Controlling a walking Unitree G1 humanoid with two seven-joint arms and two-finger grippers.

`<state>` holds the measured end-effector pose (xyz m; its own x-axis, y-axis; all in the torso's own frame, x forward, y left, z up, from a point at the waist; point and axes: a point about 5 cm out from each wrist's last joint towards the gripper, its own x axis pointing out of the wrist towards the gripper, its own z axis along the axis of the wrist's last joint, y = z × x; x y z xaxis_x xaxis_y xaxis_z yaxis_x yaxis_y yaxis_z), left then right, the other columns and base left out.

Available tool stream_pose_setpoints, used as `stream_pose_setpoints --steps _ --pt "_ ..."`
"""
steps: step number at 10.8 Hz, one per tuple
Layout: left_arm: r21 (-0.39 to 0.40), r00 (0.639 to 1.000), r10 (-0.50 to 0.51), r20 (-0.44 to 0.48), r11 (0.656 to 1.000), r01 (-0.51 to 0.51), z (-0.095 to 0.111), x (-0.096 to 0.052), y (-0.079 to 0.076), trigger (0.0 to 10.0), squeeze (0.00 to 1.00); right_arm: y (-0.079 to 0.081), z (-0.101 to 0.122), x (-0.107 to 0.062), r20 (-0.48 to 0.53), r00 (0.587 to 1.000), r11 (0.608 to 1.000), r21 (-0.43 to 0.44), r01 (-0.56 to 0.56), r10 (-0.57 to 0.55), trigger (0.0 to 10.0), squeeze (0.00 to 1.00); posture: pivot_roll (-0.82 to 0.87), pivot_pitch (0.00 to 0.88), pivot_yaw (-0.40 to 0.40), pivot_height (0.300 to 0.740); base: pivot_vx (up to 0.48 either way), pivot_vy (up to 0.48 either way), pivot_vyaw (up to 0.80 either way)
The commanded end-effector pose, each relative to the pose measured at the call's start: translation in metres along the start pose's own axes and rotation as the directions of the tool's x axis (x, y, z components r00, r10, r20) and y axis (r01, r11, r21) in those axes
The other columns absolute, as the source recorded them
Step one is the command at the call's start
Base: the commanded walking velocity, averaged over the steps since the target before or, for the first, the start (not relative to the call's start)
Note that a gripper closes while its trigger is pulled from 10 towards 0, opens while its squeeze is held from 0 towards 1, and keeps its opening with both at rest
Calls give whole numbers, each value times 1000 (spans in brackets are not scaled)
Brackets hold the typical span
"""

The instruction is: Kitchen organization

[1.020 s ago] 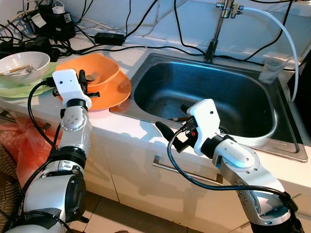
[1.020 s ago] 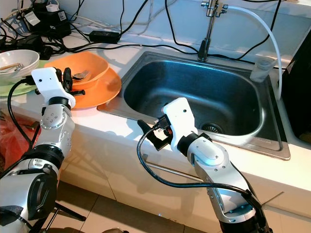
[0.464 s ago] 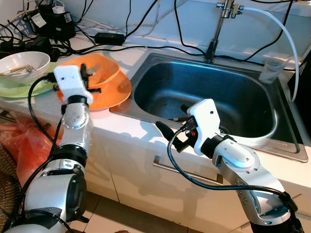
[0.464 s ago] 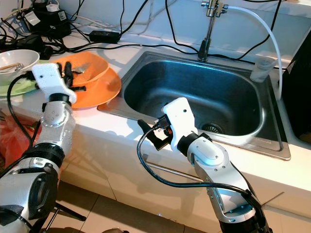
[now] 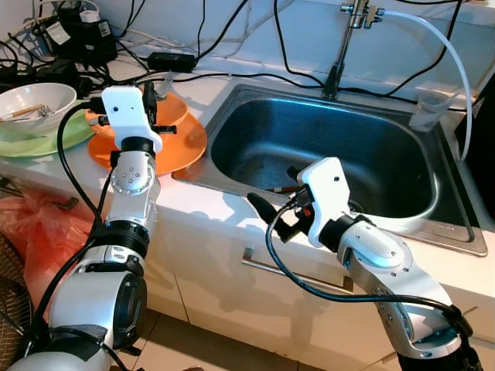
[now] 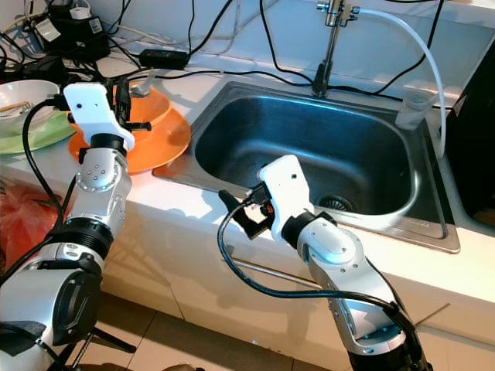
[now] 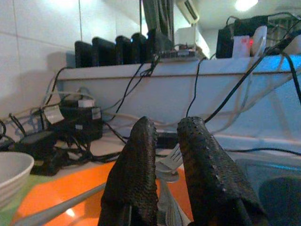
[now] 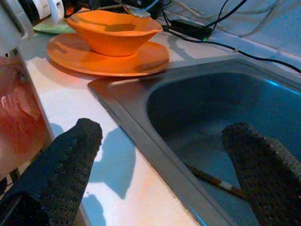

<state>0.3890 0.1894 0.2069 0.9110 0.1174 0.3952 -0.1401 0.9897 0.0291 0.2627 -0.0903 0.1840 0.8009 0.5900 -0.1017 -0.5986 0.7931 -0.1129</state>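
Note:
My left gripper [image 5: 155,108] hovers over the orange bowl [image 5: 176,113], which sits on an orange plate [image 5: 190,144] left of the sink. It is shut on a silver fork [image 7: 170,162], held between the two fingers, with the fork's end [image 6: 142,83] sticking up past them. My right gripper [image 5: 276,189] is open at the sink's front rim, one finger over the white counter and one over the basin. A chopstick [image 8: 211,181] lies on the sink floor just beyond it.
A white bowl [image 5: 32,99] with utensils rests on a green plate [image 5: 48,136] at the far left. Black cables and adapters [image 5: 85,39] crowd the counter's back. The steel sink [image 5: 325,147] has a faucet [image 5: 340,46] with a hose, and a plastic cup [image 5: 427,113] stands at its right rim.
My left gripper has risen and moved right and away from me, lifting the fork out of the orange bowl. The right arm has not moved.

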Motion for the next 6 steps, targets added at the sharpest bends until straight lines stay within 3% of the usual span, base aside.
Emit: stream_pose_setpoints --steps 1,5,6 --pt "-10 1000 -13 -18 1000 13 -2 0 -2 0 0 1 -1 0 -3 1000 1000 -3 -1 1 10000 0 -50 0 8 740 0 0 0" --pt "-123 989 49 -143 990 -67 -18 -4 3 0 0 1 -1 0 -5 1000 1000 -4 -3 3 10000 0 -51 0 8 740 0 0 0" --pt "-217 972 86 -220 967 -135 -28 -8 6 0 0 1 -1 -1 -8 1000 1000 -3 -3 3 10000 0 -53 0 5 740 0 0 0"
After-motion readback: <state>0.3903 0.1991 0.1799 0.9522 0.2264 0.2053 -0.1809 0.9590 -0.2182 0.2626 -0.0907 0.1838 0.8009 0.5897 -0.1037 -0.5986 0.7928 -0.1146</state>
